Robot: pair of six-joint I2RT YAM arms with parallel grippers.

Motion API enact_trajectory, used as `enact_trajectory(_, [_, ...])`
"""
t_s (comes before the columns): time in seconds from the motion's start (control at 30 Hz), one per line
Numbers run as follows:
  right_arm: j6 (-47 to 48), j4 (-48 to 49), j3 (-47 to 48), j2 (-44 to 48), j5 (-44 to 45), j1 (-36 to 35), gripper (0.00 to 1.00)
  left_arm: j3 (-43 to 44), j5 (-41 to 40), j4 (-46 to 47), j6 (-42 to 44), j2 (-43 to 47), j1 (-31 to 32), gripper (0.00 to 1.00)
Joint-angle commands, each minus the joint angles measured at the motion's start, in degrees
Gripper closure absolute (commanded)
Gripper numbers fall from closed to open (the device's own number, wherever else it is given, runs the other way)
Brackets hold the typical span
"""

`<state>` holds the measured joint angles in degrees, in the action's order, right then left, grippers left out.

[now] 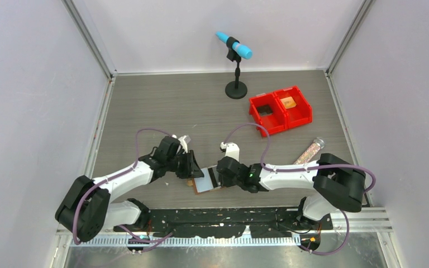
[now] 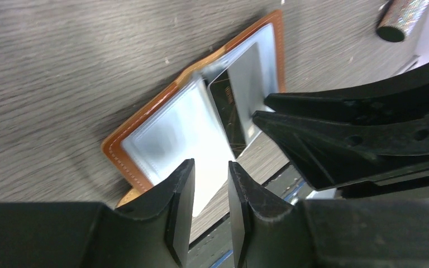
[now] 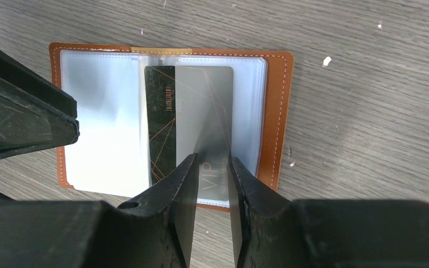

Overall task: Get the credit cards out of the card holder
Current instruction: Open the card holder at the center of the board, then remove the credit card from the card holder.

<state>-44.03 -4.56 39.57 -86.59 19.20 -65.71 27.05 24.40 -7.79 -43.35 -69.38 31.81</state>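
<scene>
The brown leather card holder (image 1: 206,182) lies open and flat near the table's front edge, its pale clear sleeves facing up. In the right wrist view a dark VIP card with gold lines (image 3: 161,128) sits partly in the right sleeve of the holder (image 3: 276,111). My right gripper (image 3: 209,167) hovers over the VIP card's lower end, jaws a narrow gap apart with nothing pinched. My left gripper (image 2: 211,176) is over the left sleeve's lower edge of the holder (image 2: 145,111), jaws also a narrow gap apart. The dark card (image 2: 229,109) shows there too.
Two joined red bins (image 1: 280,110) stand at the back right, one holding a small brown object (image 1: 288,102). A blue microphone on a black stand (image 1: 235,61) is at the back. A glittery tube (image 1: 310,151) lies behind the right arm. The table's front rail is close in front of the holder.
</scene>
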Motion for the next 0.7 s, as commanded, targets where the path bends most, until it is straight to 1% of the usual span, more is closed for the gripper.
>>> enact_trajectory(0.0, [-1.1, -0.9, -2.0, 0.4, -0.7, 0.4, 0.67, 0.2, -0.5, 8.3, -4.1, 1.2, 0.3, 0.69])
enact_trajectory(0.17, [-1.4, -0.3, -2.8, 0.9, -0.9, 0.4, 0.67, -0.8, -1.3, 14.2, -5.3, -1.0, 0.8, 0.67])
enact_trajectory(0.3, [-1.3, -0.2, -2.8, 0.9, -1.0, 0.4, 0.67, -1.4, -1.9, 19.0, -5.4, -4.5, 1.0, 0.67])
enact_trajectory(0.5, [-1.4, -0.2, -2.8, 1.2, -1.1, 0.4, 0.67, -2.4, -2.0, 23.8, -6.1, -9.9, 1.2, 0.67])
enact_trajectory(0.67, [-1.4, -0.1, -3.2, 1.7, -1.1, 0.4, 0.67, -3.8, -2.7, 26.6, -6.2, -11.7, 1.4, 0.67])
